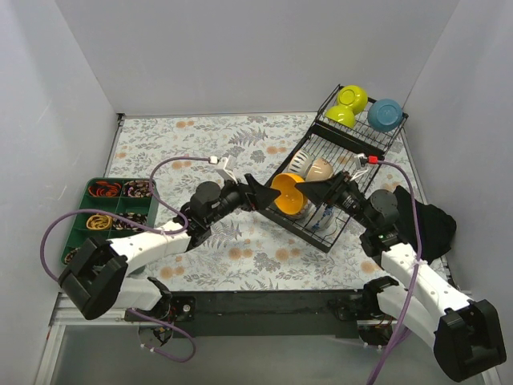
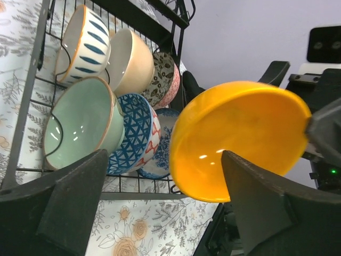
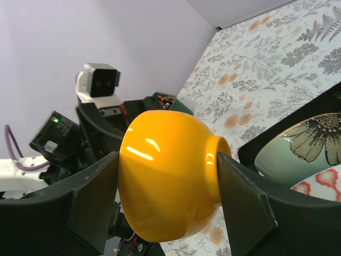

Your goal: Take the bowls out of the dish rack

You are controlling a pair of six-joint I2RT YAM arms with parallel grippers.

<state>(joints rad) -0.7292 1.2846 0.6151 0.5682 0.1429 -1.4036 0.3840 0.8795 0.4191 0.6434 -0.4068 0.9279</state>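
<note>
It looks like a handover: our right fingers (image 3: pixel 242 197) clamp the orange bowl (image 3: pixel 165 181) at 9 o'clock of the rack (image 1: pixel 321 237); left fingers (image 2: pixel 74 197) gape around it and should close next.

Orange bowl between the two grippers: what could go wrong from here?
The right gripper clamps the glossy orange bowl on curved surfaces; it may slip. It hangs at the dish rack's edge, so a drop could hit the ceramic bowls. The open left gripper sits close; closing could bump the right gripper.
</note>
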